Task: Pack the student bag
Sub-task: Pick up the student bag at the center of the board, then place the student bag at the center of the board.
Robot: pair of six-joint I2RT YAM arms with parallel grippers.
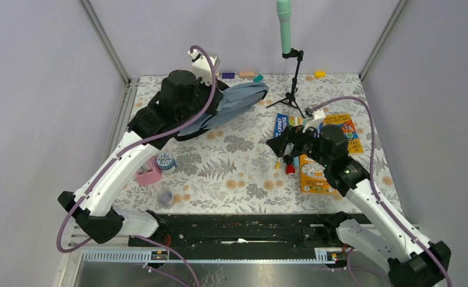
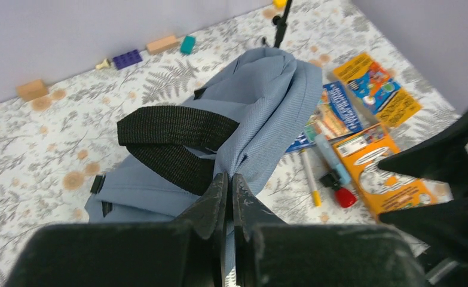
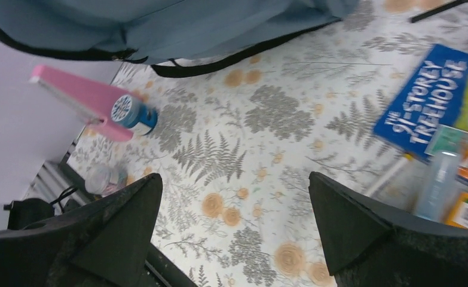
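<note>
The left end effector (image 2: 228,190) was pressed together on a fold of the backpack (image 2: 261,101), pinching the grey-blue cloth just beside the black strap (image 2: 171,128). The bag hung bunched above the floral surface (image 2: 34,149) directly ahead of it. The right end effector (image 3: 232,179) was spread wide above the surface, holding nothing, with the backpack beyond it and a blue book (image 3: 434,101) to its right.
</note>
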